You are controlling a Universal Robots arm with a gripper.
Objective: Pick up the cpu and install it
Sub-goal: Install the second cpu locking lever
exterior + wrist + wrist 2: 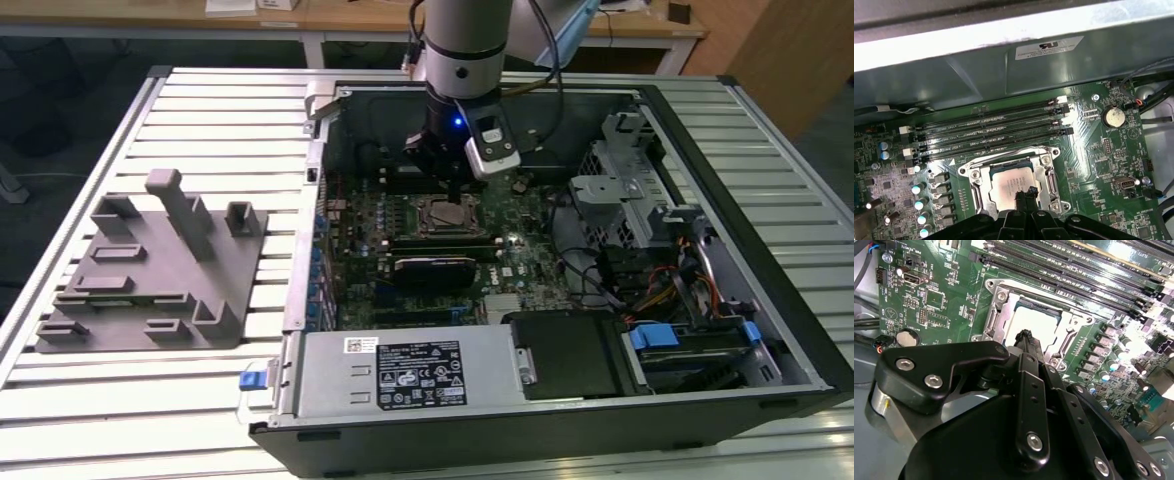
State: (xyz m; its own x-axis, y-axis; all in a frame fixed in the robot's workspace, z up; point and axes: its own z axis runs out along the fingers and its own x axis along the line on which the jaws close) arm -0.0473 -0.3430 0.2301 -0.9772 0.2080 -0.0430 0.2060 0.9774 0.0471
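The cpu (1006, 184) is a small silver-grey square lying flat inside the metal socket frame (974, 187) on the green motherboard (1104, 150). It also shows in the second wrist view as the cpu (1036, 325) and in the exterior view as the cpu (447, 212). My gripper (1025, 196) hangs just above the cpu, its two black fingertips (1025, 336) pressed together with nothing between them. In the exterior view the gripper (447, 178) sits inside the open computer case (747, 300), toward its far wall.
Memory slots (989, 131) run beside the socket, under the case's metal wall (1004, 75). A black finned module (434, 270), the power supply (400, 375) and a drive cage (627, 190) crowd the case. A grey plastic block (147, 270) stands at the exterior view's left.
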